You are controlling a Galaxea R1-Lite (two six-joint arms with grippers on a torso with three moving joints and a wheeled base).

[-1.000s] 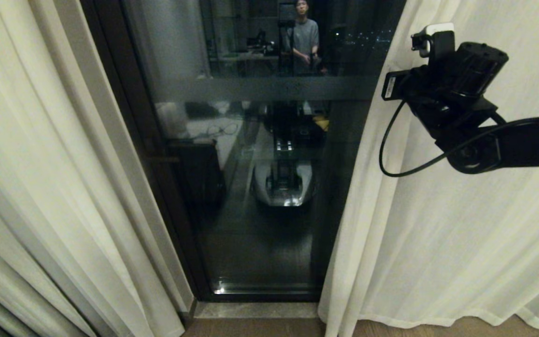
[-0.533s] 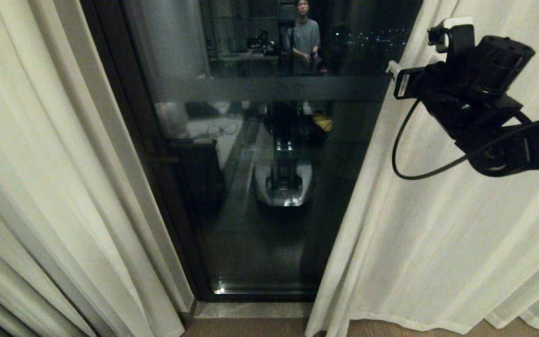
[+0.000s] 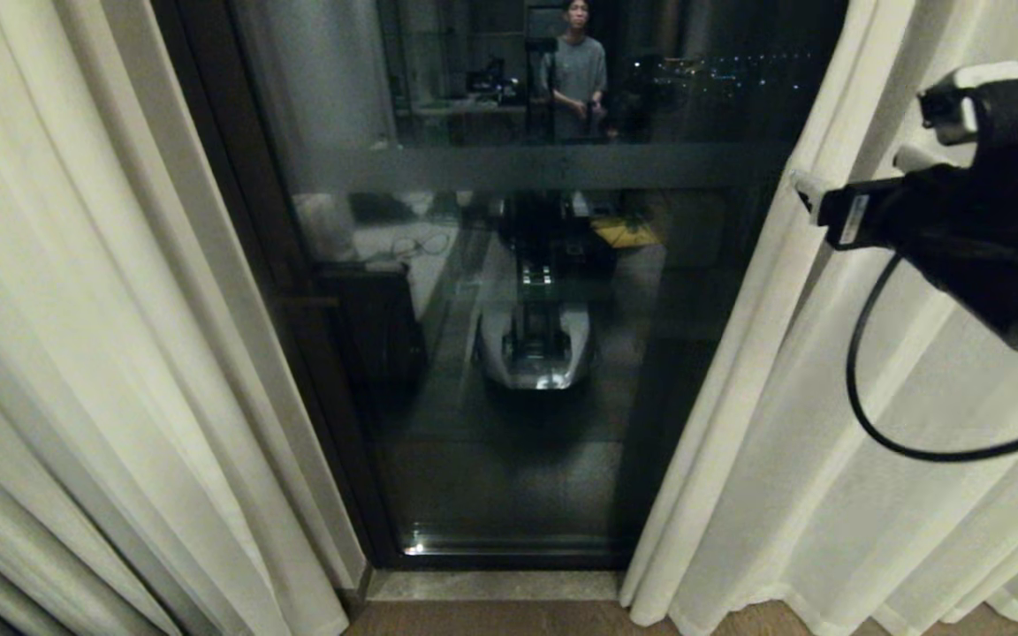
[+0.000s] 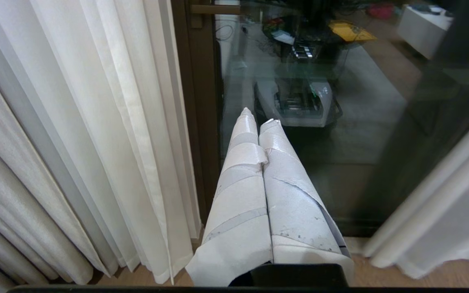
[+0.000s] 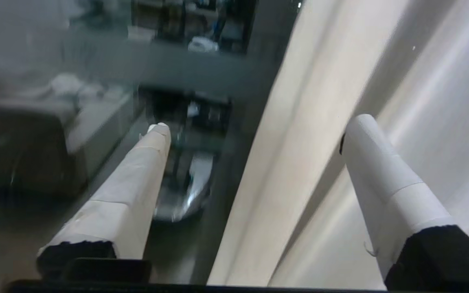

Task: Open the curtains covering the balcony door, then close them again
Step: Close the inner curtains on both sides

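Left gripper (image 4: 259, 122), seen only in left wrist view, has its two taped white fingers (image 4: 242, 179) pressed together w/ nothing between them, aimed at the lower glass of the balcony door (image 4: 340, 134) just beside the dark frame post; it touches neither fabric nor glass. Going left to right in head view: left curtain panel (image 3: 94, 336) hangs in deep vertical pleats, bunched at the left edge & reaching the floor, its inner edge lying over the door's dark frame (image 3: 235, 230). Next comes the uncovered stretch of balcony door (image 3: 509, 353), a dark reflective pane w/ a horizontal frosted band across its upper part; the glass mirrors the robot's own base low down & a person in a grey tee standing farther back, near the top. Pale stone threshold (image 3: 491, 585) runs along the foot of the door, wood floor (image 3: 491, 618) in front of it. Right of the glass, right curtain panel (image 3: 792, 424) hangs to the floor w/ a wavy hem, its inner edge slanting up toward the top right. Right gripper (image 5: 255, 126) is raised at the far right, black wrist housing & looped cable in front of the fabric. In right wrist view its fingers (image 5: 136, 175) are spread wide: one lies before the glass, the other before the fabric, w/ the panel's edge fold between them, not pinched. That view is blurred, so contact w/ the cloth can't be told.
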